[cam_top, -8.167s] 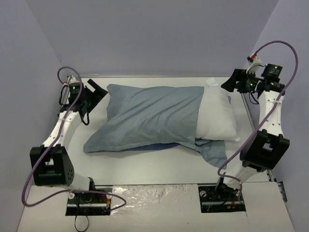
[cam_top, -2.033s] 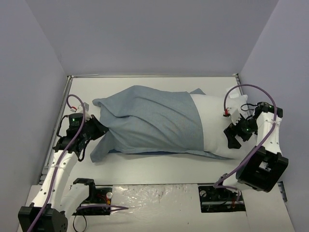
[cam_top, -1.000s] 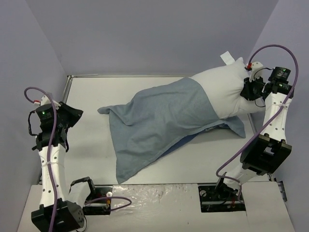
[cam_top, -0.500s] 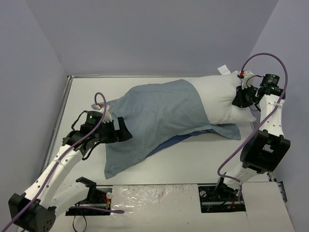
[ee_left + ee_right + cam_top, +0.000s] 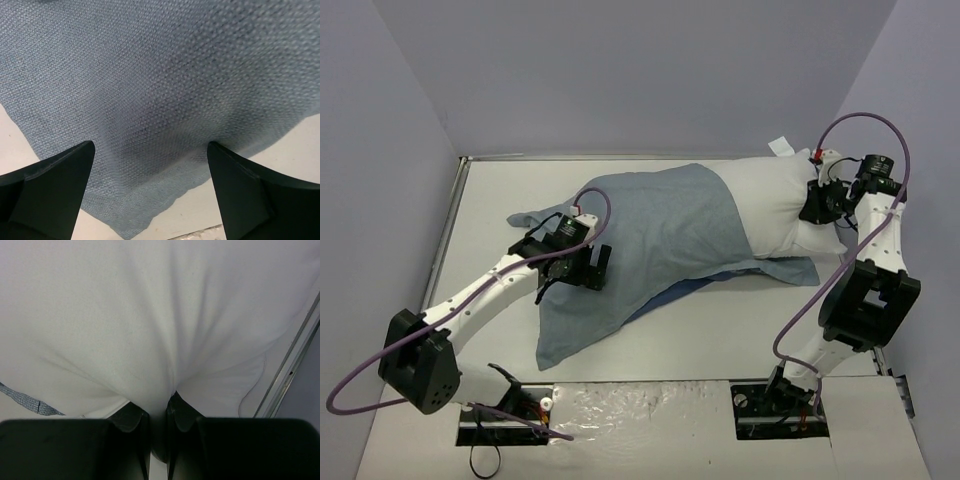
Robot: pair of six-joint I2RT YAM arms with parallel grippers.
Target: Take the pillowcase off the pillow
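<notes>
The blue pillowcase (image 5: 670,225) lies slantwise across the table and covers the left part of the white pillow (image 5: 775,200); its loose end trails toward the front left. My left gripper (image 5: 592,266) hovers over that loose part, open, with nothing between its fingers. In the left wrist view the pillowcase (image 5: 160,75) fills the frame beneath my left gripper (image 5: 150,170). At the pillow's bare right end my right gripper (image 5: 817,205) is shut on a pinch of it. The right wrist view shows my right gripper (image 5: 159,410) clamping a fold of the pillow (image 5: 150,315).
A small white tag (image 5: 781,146) sticks up at the pillow's far corner. The table (image 5: 720,340) is white with a raised rim, and grey walls close it in on three sides. The rim (image 5: 295,365) runs just right of the pillow.
My left arm swung in from the left wall to above the pillowcase's loose end, and its jaws opened. My right gripper kept its hold and lowered the pillow's end slightly.
</notes>
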